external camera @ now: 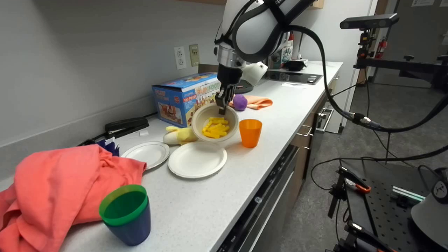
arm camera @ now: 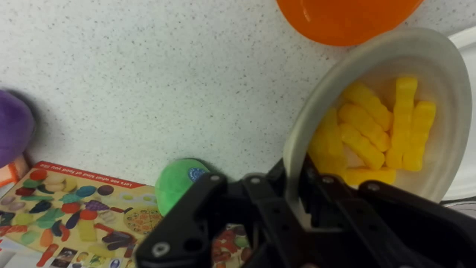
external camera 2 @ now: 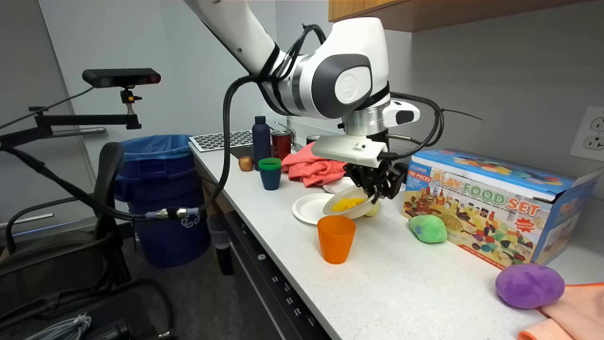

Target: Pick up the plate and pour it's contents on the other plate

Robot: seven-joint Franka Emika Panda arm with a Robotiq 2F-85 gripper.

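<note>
Pouring looks to be the step in hand, and it wants the white plate point(external camera: 197, 161) squarely beneath first: that lies below the claw point(arm camera: 293, 169) and out past it, only its nearer edge seemingly overlapped by the pale bowl point(external camera: 209, 111). The bowl hangs from the claw, pinched at one spot on its rim, tilted with its mouth toward the white plate. Best carry it outward and low so the lip comes over the white plate's middle, then roll the claw slowly the same way; held at a single spot, the bowl may twist if jerked. The yellow pieces point(arm camera: 366, 124) I can see all lie inside it, just beyond the claw, and would probably slide out in a bunch.

Toward the wall point(external camera: 98, 63), near the claw, a play-food box point(external camera 2: 476, 212) limits any swing that way. A coral cloth point(external camera: 70, 182) lies well out from the claw, past the white plate. Opposite the box, close beside the claw and bowl, the orange cup point(external camera 2: 336, 240) is likeliest to be knocked; whether bowl and cup touch I cannot tell. A pale yellow toy point(external camera: 185, 134) lies low on the claw's wall side, near the bowl, and could deflect a stray piece.
</note>
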